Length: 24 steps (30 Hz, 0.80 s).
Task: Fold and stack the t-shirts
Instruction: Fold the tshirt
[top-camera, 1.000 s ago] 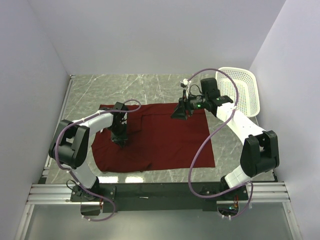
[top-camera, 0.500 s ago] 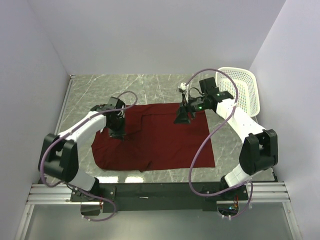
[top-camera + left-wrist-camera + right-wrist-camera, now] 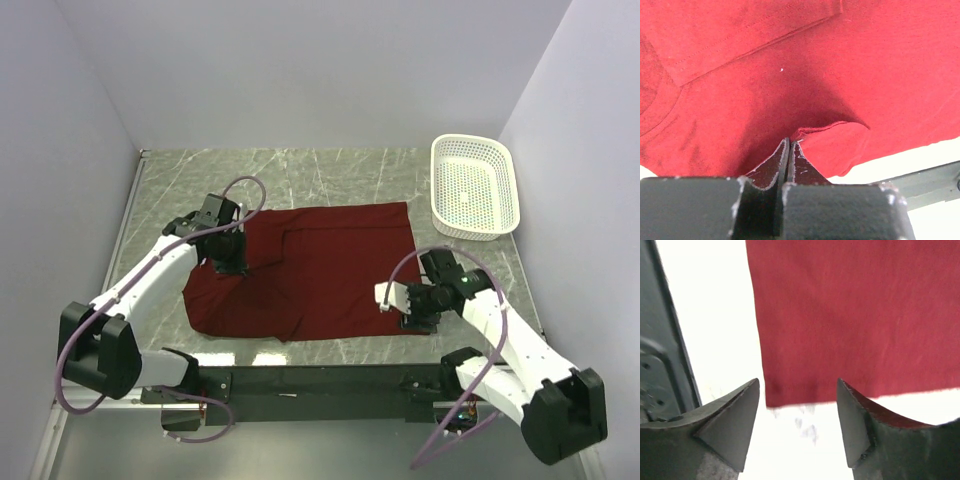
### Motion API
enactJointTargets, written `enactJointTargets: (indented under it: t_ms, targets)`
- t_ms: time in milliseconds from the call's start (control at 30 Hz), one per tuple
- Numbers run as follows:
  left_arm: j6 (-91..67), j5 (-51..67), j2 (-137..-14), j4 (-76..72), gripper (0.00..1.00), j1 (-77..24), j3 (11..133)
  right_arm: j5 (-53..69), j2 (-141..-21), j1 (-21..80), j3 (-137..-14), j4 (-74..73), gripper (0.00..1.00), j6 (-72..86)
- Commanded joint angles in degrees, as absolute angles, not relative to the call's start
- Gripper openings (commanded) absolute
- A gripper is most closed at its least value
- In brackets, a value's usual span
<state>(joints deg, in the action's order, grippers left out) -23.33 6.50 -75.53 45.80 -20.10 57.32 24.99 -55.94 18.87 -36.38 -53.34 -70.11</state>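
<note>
Left wrist: left fingers (image 3: 771, 167) pinch t-shirt (image 3: 850, 70); right fingers (image 3: 732, 415) frame its corner.

White arms (image 3: 150, 275) with black joints (image 3: 95, 345), lilac cables (image 3: 247, 181) and dark fingers (image 3: 732, 425).

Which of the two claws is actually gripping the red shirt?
The left gripper: its fingers are shut on a raised fold of the red shirt. The right gripper hangs open above the shirt's corner.
</note>
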Motion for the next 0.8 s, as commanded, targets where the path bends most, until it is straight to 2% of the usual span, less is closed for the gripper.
enactJointTargets:
  t_ms: [0,100,767]
  targets:
    - [-22.9,8.4,-73.4,46.3,0.01,-20.4,58.4,16.0,-52.5,18.8,-33.6,-50.8,0.65,-72.5]
    - [-22.6,8.3,-72.7,46.8,0.01,-20.2,58.5,12.0,-52.1,18.9,-31.2,-50.6,0.50,-73.0]
    - [-23.0,8.3,-71.5,46.3,0.01,-20.3,57.2,10.6,-55.6,19.2,-25.0,-46.7,0.46,-74.8]
